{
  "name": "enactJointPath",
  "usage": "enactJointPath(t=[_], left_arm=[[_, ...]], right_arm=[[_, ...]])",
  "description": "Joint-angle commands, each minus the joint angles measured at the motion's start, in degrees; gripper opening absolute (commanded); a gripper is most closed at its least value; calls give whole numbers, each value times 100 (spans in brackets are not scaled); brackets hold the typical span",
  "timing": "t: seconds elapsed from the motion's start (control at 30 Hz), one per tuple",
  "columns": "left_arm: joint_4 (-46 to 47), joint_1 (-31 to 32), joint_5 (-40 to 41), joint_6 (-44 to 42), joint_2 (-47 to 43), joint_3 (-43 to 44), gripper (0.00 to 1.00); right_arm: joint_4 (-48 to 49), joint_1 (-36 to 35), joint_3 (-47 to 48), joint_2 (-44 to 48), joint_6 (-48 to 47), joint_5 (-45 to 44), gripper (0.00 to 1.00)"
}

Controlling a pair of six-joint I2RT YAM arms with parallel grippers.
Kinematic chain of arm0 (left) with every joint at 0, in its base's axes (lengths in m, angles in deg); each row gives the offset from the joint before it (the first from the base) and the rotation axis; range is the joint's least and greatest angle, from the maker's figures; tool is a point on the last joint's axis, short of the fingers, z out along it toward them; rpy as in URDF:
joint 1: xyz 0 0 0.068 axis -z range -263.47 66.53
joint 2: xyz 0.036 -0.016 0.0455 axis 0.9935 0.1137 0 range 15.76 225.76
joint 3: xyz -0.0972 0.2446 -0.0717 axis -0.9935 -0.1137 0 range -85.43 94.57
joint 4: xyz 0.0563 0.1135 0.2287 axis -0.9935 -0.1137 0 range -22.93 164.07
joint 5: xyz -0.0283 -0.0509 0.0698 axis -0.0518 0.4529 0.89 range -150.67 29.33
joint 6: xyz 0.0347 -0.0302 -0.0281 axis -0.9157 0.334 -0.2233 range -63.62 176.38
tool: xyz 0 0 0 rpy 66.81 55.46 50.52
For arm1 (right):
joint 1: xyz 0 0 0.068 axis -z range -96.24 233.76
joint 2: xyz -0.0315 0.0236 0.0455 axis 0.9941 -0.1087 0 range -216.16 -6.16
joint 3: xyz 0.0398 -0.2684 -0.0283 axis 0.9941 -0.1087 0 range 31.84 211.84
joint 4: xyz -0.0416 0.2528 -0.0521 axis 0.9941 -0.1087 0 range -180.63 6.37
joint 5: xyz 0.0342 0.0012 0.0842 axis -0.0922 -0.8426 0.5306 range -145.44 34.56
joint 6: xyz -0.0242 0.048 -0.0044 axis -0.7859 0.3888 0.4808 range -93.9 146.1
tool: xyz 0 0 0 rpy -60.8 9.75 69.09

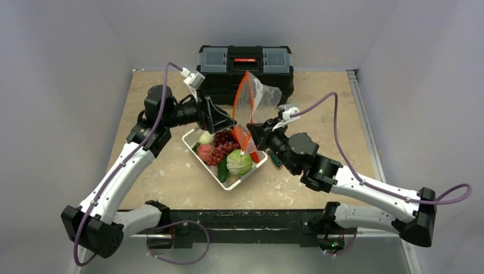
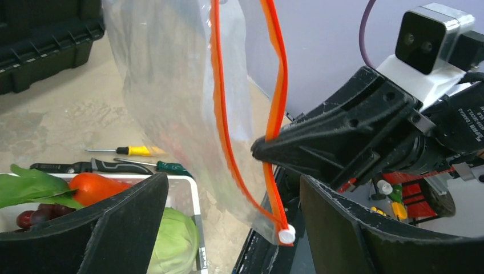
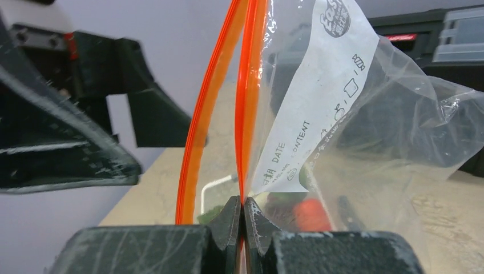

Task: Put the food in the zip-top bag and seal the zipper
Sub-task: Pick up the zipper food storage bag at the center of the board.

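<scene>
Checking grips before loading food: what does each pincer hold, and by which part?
The right pincer is shut on the zip-top bag, pinching one side of its orange-red zipper. The left pincer is open, holding nothing.

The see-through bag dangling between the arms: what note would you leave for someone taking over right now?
Right gripper: shut on the orange zipper of the bag, holding it up in the air.
Left gripper: open, beside the bag's mouth, holding nothing.
Food: all in the white basket below.
Done: bag lifted, mouth open.
To do: load the food, seal the zipper.
</scene>
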Motion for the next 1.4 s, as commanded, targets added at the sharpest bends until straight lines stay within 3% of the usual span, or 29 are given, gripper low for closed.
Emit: enactJointPath(t=[0.0,0.13,0.2,0.3,0.47,0.53,0.57,0.63,0.7,0.77,0.83,0.93,1.07,1.37], left_arm=[[-70,247,-20,-177,227,183,86],[-610,566,622,-664,206,290,83],[-1099,706,1249,-960,239,447,70],[-1475,733,1963,-1049,275,545,43],[-1682,732,2233,-1119,327,646,8],[-1697,731,2227,-1131,346,658,0],[-1712,729,2243,-1136,353,665,0],[-1736,733,2298,-1129,363,671,0],[-1729,731,2345,-1101,351,665,0],[-1720,726,2446,-978,345,644,0],[-1722,733,2546,-868,390,646,0],[-1749,726,2666,-715,491,663,0],[-1759,722,2639,-548,609,672,0],[-1819,722,2720,-515,666,702,0]], right_arm=[[-409,-14,242,-138,-195,969,0],[-582,-14,375,-372,-245,898,0],[-573,-14,423,-415,-280,1015,0],[-719,-20,512,-438,-324,931,0],[-1281,-102,783,-490,-387,704,0],[-1474,-215,907,-514,-393,543,0],[-1527,-298,961,-527,-428,443,4],[-1699,-467,1138,-595,-438,101,21],[-2158,-589,1456,-798,-200,-688,48],[-2966,-603,2023,-1238,308,-1447,64],[-4392,-640,2880,-2002,953,-2183,73],[-5921,-900,4084,-2968,1672,-3058,75],[-6868,-1237,4996,-3766,2282,-3673,72],[-6509,-1376,4782,-3867,2162,-3826,56]])
